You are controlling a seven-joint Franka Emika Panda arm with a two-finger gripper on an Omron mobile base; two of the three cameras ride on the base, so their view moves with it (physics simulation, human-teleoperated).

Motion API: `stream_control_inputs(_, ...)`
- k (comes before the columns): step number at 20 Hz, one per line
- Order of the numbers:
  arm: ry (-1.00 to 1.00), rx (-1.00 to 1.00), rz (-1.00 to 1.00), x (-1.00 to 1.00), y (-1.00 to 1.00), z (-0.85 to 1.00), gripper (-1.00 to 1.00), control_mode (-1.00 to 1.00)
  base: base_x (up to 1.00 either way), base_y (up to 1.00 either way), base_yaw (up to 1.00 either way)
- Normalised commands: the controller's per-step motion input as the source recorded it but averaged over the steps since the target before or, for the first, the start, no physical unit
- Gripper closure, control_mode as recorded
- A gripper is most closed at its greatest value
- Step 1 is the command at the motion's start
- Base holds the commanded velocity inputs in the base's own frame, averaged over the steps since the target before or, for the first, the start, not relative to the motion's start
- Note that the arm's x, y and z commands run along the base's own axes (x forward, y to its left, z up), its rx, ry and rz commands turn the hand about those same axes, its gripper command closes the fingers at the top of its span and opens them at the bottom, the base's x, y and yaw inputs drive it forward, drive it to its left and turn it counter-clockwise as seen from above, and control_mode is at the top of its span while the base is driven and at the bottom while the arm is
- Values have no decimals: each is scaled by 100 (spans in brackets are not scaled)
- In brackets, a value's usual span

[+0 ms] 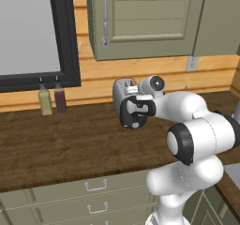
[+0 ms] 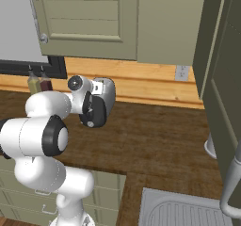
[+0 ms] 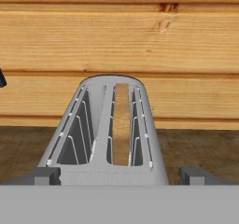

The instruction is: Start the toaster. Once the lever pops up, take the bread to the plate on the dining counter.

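Observation:
The silver-grey toaster (image 3: 107,171) stands on the wood counter against the plank wall, also seen as the toaster (image 1: 121,90) and the toaster (image 2: 109,91) from the base. One tan bread (image 3: 122,125) slice sits down in its right slot; the left slot is empty. My gripper (image 3: 121,175) hovers open just above the toaster's near end, one dark fingertip on each side of the body. From the base the gripper (image 1: 134,94) sits over the toaster's black end panel (image 1: 136,114). I cannot make out the lever. The plate and the dining counter are out of view.
Two bottles, one yellowish (image 1: 45,102) and one dark red (image 1: 60,100), stand left of the toaster under a dark window frame (image 1: 65,36). Green wall cabinets (image 1: 145,22) hang above. A sink (image 2: 179,211) and faucet (image 2: 230,182) lie to the right.

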Motion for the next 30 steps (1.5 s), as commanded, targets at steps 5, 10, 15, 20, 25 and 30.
stream_control_inputs(5, 0, 0, 0, 0, 0, 0, -100, -100, 0, 0, 0)
stream_control_inputs(10, 0, 0, 0, 0, 0, 0, -100, -100, 0, 0, 0)
stream_control_inputs(15, 0, 0, 0, 0, 0, 0, -100, -100, 0, 0, 0)
stream_control_inputs(20, 0, 0, 0, 0, 0, 0, -100, -100, 0, 0, 0)
stream_control_inputs(25, 0, 0, 0, 0, 0, 0, -100, -100, 0, 0, 0)
stream_control_inputs(30, 0, 0, 0, 0, 0, 0, -100, -100, 0, 0, 0)
